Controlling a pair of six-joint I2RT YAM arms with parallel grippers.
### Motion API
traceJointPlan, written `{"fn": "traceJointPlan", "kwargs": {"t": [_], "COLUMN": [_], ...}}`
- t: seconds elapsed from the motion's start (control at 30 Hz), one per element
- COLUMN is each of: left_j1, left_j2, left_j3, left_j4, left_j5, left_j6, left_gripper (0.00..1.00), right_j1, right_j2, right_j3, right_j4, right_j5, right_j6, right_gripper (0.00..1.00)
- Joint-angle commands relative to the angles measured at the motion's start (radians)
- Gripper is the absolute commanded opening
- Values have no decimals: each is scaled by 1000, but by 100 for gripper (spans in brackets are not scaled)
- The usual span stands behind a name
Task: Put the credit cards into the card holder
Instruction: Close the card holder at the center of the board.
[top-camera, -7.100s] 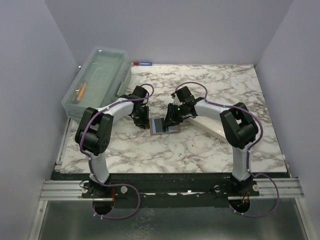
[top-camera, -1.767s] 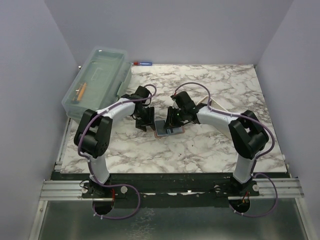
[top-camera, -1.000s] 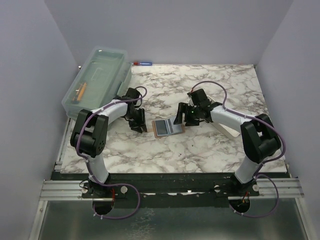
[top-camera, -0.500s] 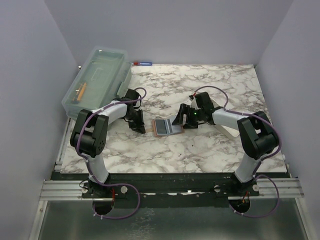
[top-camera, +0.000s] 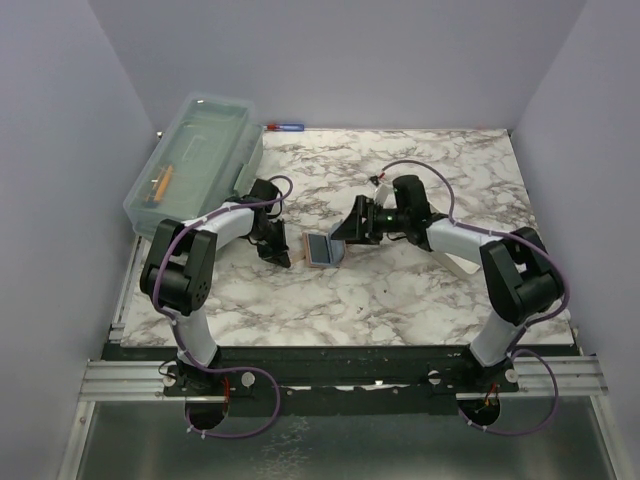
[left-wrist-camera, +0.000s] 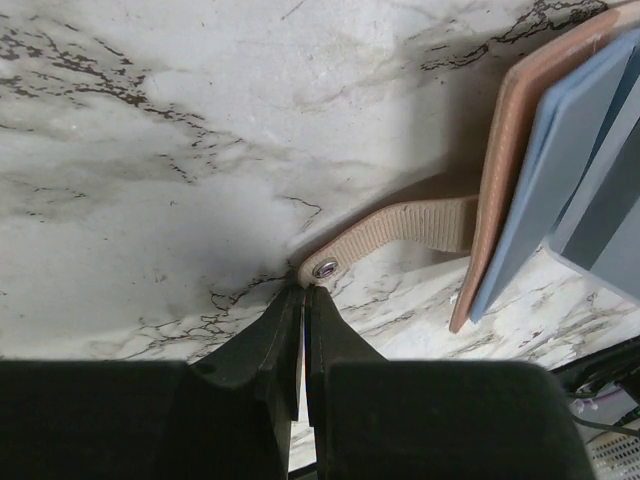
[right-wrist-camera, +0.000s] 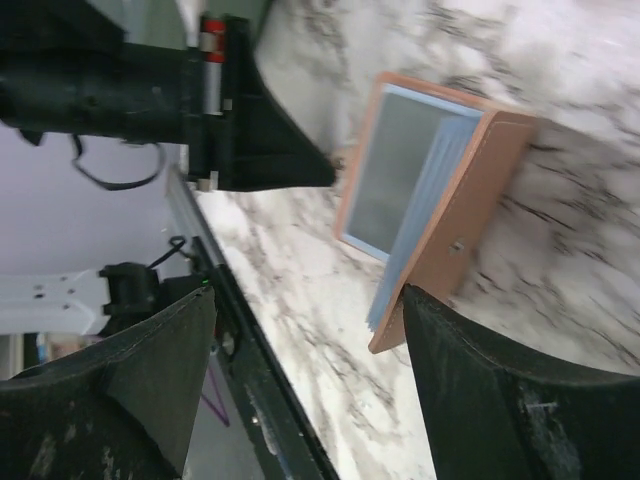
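Your left gripper (left-wrist-camera: 304, 292), pressed together, touches the tip of the card holder's (top-camera: 322, 248) strap (left-wrist-camera: 400, 225); whether it pinches is unclear. The holder lies between the arms, half folded, blue and dark cards (left-wrist-camera: 540, 190) inside. Your right gripper (right-wrist-camera: 308, 300), spread wide, flanks the raised flap (right-wrist-camera: 470, 200). Only closing looks left.

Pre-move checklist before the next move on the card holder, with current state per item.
1. Cards inside card holder: ok, blue and grey ones lie in the fold.
2. All three in: cannot tell.
3. One flap raised, half folded: ok.
4. Left end effector shut at the strap tip: ok; strap pinched: cannot tell.
5. Right end effector open beside the raised flap: ok.
6. Snap fastened: not ok, strap lies out flat on the table.
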Motion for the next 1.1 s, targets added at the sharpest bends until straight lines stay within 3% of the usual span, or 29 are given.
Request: {"fn": "traceJointPlan", "kwargs": {"t": [0.0,0.13,0.2,0.37,0.47,0.6,0.67,0.97,1.0,1.07], "left_j1": [-3,-4,-3,-2,3,8,11,33,34,35], "left_j2": [-35,-58,-69,-117,-141,-176,-195,-243,-249,-269], "left_j3": [-18,-25,-32,-65,-70,-66,-69,-77,-82,-97], "left_j4": [16,8,2,-10,-21,-43,-52,-107,-107,-93], "left_j5": [8,-7,3,30,43,51,46,25,35,44], "left_j6": [-9,-18,-23,-39,-42,-49,-53,-48,-52,-66], "left_gripper": [10,11,13,13,12,5,3,0,5,25], "right_j1": [63,125,114,96,99,101,105,170,170,170], "right_j2": [91,234,210,140,166,155,183,303,304,297], "right_j3": [77,167,138,212,238,209,212,172,161,148], "right_j4": [163,236,243,-98,-194,-131,-108,76,92,97], "right_j5": [-160,-237,-217,-42,-8,-21,-50,-117,-116,-105], "right_j6": [107,231,237,-5,-97,-107,-90,46,57,61], "right_gripper": [78,76,76,79,75,72,65,47,46,46]}}
